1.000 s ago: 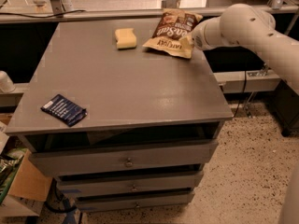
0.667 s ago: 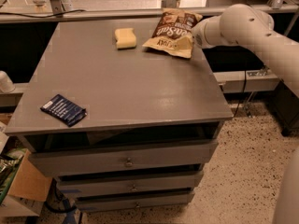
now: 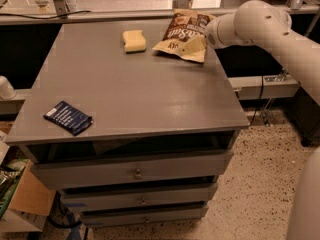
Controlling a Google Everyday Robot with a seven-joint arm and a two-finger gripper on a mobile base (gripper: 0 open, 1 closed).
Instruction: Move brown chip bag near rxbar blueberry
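On the grey drawer cabinet (image 3: 135, 99) the task looks barely begun: the brown chip bag (image 3: 181, 31) lies at the far right corner, just beside a pale yellow block (image 3: 134, 40). The gripper (image 3: 205, 36) is at the bag's right edge, but it is open and does not grasp the bag. The whole carry is left to do, because the rxbar blueberry (image 3: 68, 117) sits well apart at the near left edge.
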